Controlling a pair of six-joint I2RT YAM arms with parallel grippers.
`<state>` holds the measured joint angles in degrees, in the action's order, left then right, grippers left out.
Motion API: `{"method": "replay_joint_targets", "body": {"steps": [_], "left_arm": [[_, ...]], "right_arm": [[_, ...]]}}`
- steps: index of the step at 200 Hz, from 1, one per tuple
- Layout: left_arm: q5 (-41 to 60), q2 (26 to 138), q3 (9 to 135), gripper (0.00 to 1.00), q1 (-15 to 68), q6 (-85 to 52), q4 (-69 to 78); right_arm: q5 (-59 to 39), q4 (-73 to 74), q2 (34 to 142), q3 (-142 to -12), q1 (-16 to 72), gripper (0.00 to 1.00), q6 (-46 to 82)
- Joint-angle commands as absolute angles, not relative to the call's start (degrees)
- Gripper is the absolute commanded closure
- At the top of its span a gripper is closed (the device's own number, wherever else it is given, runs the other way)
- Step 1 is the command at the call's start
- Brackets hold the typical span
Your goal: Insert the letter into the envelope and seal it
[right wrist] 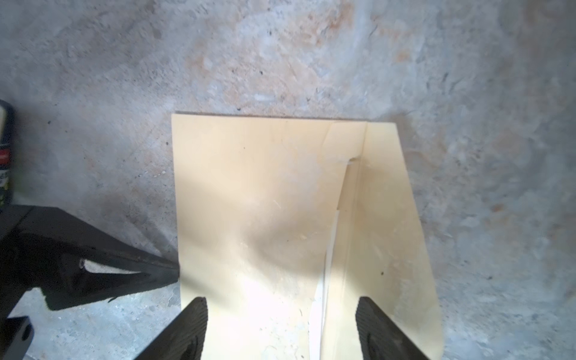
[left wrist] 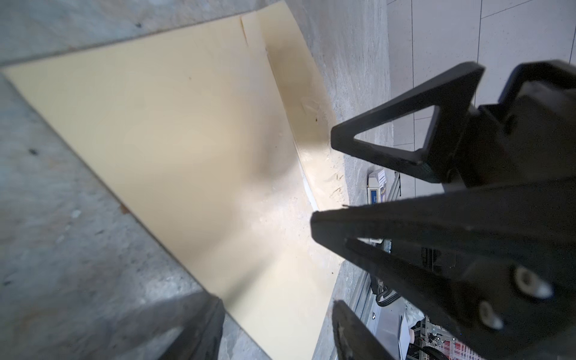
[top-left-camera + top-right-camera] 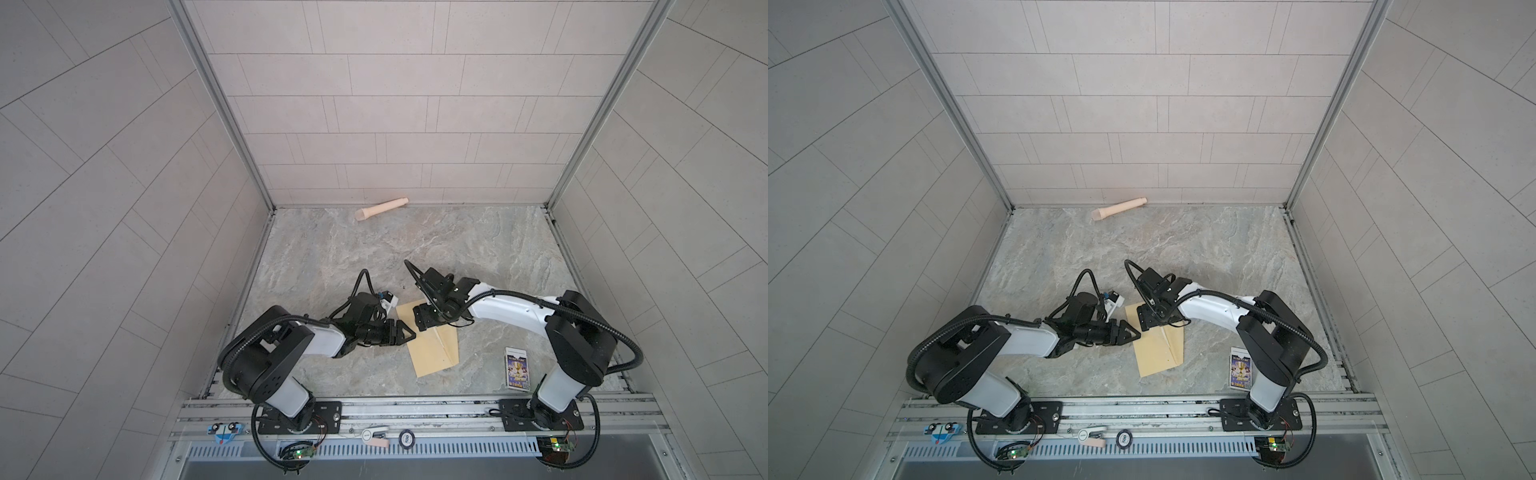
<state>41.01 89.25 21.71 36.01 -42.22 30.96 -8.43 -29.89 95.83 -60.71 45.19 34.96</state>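
Observation:
The yellow-tan envelope (image 3: 432, 353) (image 3: 1156, 353) lies flat on the stone table between the two arms. Its flap (image 1: 392, 218) is folded open beside the mouth. Only a thin white strip of the letter (image 1: 325, 274) (image 2: 308, 188) shows at the mouth; the rest sits inside. My right gripper (image 3: 420, 322) (image 1: 282, 327) hangs open just over the envelope (image 1: 249, 187), one finger on each side of the mouth line. My left gripper (image 3: 410, 332) (image 2: 277, 330) is open too, at the envelope's (image 2: 187, 140) left edge, with one fingertip (image 1: 168, 271) against that edge.
A pale wooden handle (image 3: 381, 208) lies at the back wall. A small printed card box (image 3: 517, 370) stands front right, near the right arm's base. A blue toy (image 3: 224, 432) and small round things lie on the front rail.

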Motion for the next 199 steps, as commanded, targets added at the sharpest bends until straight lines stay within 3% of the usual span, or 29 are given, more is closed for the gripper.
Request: {"method": "replay_joint_targets", "body": {"steps": [1,55,92,101,115,140,170,199], "left_arm": [[37.2,89.5,18.7,0.38,35.7,-43.1,22.5],[36.9,89.1,18.4,0.38,35.7,-42.9,22.1],[35.8,88.3,18.9,0.37,35.7,-43.2,21.6],[35.2,86.9,19.4,0.38,35.2,-43.3,20.6],[31.2,82.4,22.5,0.37,33.6,-42.1,14.5],[18.8,80.1,34.2,0.35,33.4,-36.5,4.9],[24.7,93.0,47.0,0.37,33.2,-31.9,0.6],[28.6,100.5,47.5,0.44,34.1,-32.7,2.9]], "right_arm": [[-8.6,-31.0,94.5,-57.6,46.5,0.24,36.9],[-14.4,-23.2,95.5,-53.6,47.1,0.3,40.9],[-15.3,-25.5,87.0,-52.6,46.3,0.32,39.6],[-10.7,-29.7,83.7,-52.5,48.9,0.32,37.9],[6.3,-37.7,79.2,-51.2,58.1,0.27,38.1],[28.8,-43.3,80.2,-46.6,70.4,0.24,46.3],[31.4,-37.3,87.5,-48.0,72.7,0.22,46.5],[32.8,-37.3,93.7,-47.8,72.6,0.22,48.4]]}}
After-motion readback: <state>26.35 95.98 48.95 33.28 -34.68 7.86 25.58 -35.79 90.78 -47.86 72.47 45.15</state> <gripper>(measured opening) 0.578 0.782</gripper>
